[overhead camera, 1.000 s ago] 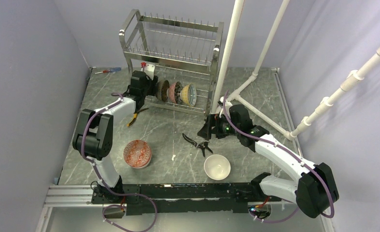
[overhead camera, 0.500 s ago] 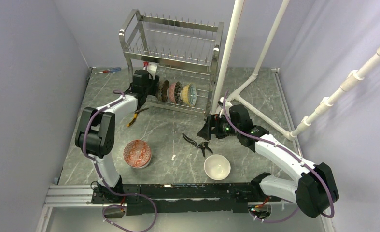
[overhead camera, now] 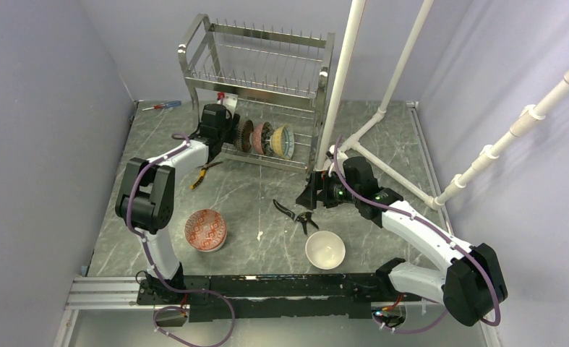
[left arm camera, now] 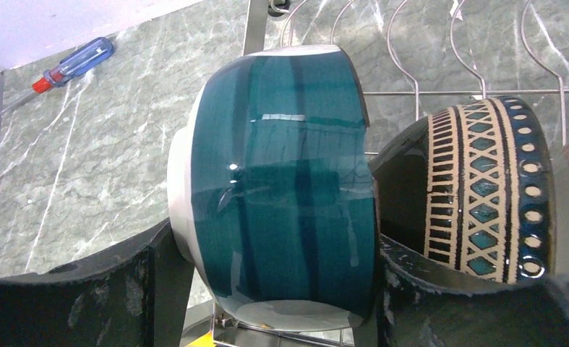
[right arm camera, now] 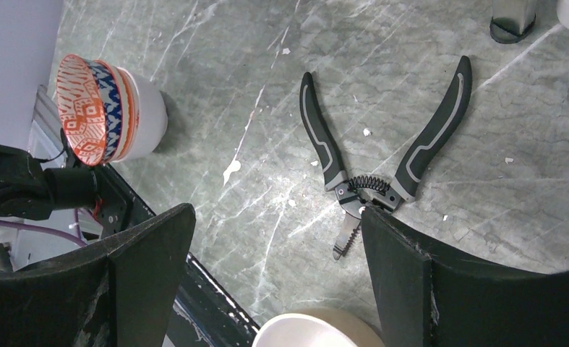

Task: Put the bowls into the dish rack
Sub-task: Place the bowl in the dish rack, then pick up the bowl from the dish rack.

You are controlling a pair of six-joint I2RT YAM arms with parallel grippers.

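Now the left gripper (left arm camera: 275,242) is opening around a teal bowl (left arm camera: 281,181), set on edge at the dish rack's (overhead camera: 259,72) lower tier, just beside a patterned bowl (left arm camera: 484,188). The right gripper (right arm camera: 277,217) hangs spread apart above pliers (right arm camera: 368,188). A red-patterned bowl (overhead camera: 205,229) and a white bowl (overhead camera: 324,249) sit on the table.

Glossy glazed teal bowl (left arm camera: 288,181), shiny steel wire rack (overhead camera: 267,76), smooth marbled table (overhead camera: 252,199)
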